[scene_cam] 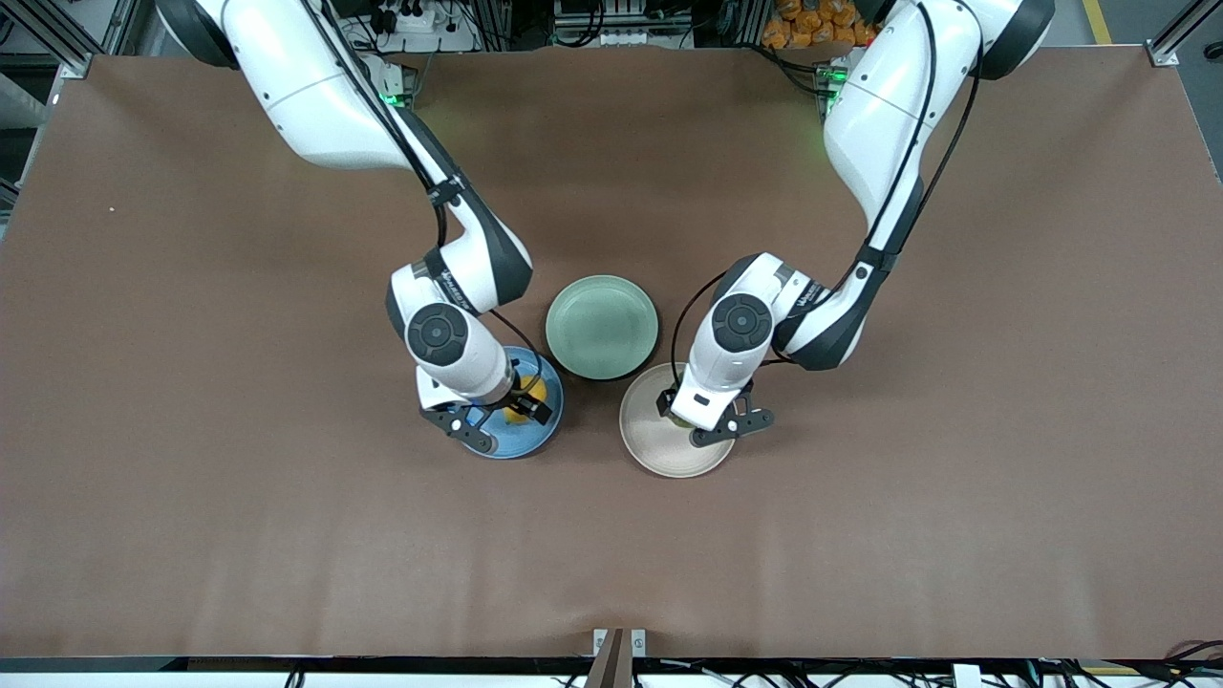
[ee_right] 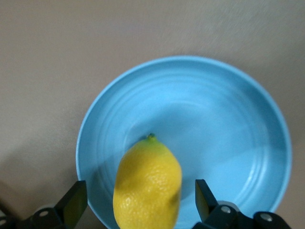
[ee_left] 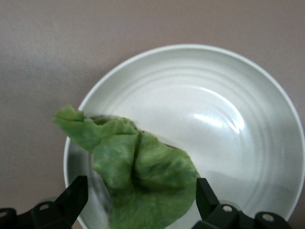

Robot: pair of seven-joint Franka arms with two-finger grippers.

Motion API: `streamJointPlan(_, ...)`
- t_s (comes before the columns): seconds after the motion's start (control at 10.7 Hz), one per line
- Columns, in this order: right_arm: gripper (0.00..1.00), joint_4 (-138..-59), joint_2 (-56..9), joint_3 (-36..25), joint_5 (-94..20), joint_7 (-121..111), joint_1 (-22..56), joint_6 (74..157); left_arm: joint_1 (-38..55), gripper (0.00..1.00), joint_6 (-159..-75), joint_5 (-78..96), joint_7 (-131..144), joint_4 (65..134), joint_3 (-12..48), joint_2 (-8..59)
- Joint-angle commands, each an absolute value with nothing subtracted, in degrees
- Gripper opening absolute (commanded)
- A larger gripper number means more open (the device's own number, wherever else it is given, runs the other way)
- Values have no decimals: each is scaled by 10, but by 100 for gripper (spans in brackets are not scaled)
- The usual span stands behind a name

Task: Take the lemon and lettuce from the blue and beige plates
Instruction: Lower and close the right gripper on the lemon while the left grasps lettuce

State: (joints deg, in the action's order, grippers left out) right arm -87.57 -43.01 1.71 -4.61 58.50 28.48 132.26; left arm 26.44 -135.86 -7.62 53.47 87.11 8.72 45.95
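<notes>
The lemon (ee_right: 147,183) is seen on the blue plate (ee_right: 228,124), framed between the two fingers of the right gripper (ee_right: 138,205). The fingers are spread wide, one on each side of the fruit, with a gap showing on both sides; no contact is made out. In the front view the lemon (scene_cam: 525,394) is mostly hidden under the right gripper (scene_cam: 497,411), which is down low over the blue plate (scene_cam: 535,438).

The lettuce (ee_left: 138,176) is lying in the beige plate (ee_left: 238,95), close to the rim, its pointed tail hanging out over the edge. It is bracketed by the left gripper (ee_left: 140,205), fingers wide, tips either side of the leaf, not yet pinched on it as far as can be told. In the front view only a sliver of green (scene_cam: 680,419) is visible under the left gripper (scene_cam: 712,420), over the beige plate (scene_cam: 659,449).

A green plate (scene_cam: 602,327) sits between the two arms, farther from the front camera than the other two plates, nothing in it. All rests on the brown table (scene_cam: 191,478).

Progress, judged: both approaches are nearly done and both grippers are lined up. Neither item is grasped or lifted. Closing on the lemon and the lettuce, then raising both off their plates, is left.
</notes>
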Motion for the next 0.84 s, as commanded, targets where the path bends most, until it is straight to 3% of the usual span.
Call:
streamJointPlan(0.0, 100, -862, -450, 14, -59, 607, 299, 1334, 279, 93, -1354, -93, 562, 861, 79, 464)
streamJointPlan(0.09, 100, -863, -450, 14, -56, 606, 299, 1334, 279, 83, -1354, -94, 562, 862, 79, 464)
streamJointPlan(0.28, 1, -865, -451, 13, -49, 602, 300, 1334, 279, 60, -1343, -95, 562, 862, 78, 464)
streamJointPlan(0.65, 0, -860, -439, 11, -15, 592, 292, 1318, 279, 0, -1297, -90, 564, 858, 79, 456)
streamJointPlan(0.75, 0, -857, -426, 11, -13, 584, 287, 1293, 279, 0, -1280, -91, 564, 856, 78, 447)
